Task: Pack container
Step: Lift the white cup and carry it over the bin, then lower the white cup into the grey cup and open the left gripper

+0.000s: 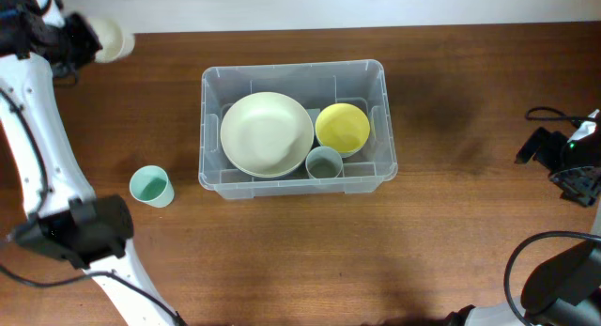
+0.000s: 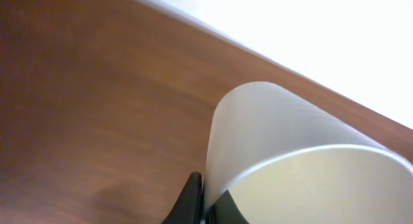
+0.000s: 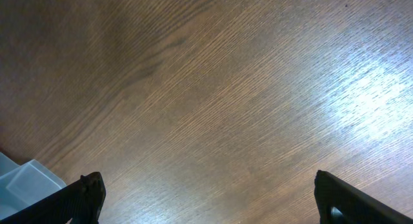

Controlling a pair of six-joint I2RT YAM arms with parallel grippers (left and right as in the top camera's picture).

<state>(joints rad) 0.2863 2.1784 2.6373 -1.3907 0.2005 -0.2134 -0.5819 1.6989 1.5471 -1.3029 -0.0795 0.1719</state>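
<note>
Left gripper (image 2: 208, 208) pinches a cream cup (image 2: 290, 140) by its rim
Container (image 1: 293, 68) lies well to its right; right gripper (image 3: 210, 201) spread wide beyond it

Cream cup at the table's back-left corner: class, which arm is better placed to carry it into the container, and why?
Left. The left claw is shut on the cream cup; the right claw hangs open over bare table beyond the container.

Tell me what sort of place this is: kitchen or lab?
Probably a robot test bench, not a kitchen: a plain wooden table, a white robot arm mounted at its edge, and a clear container with bowls staged mid-table.
</note>
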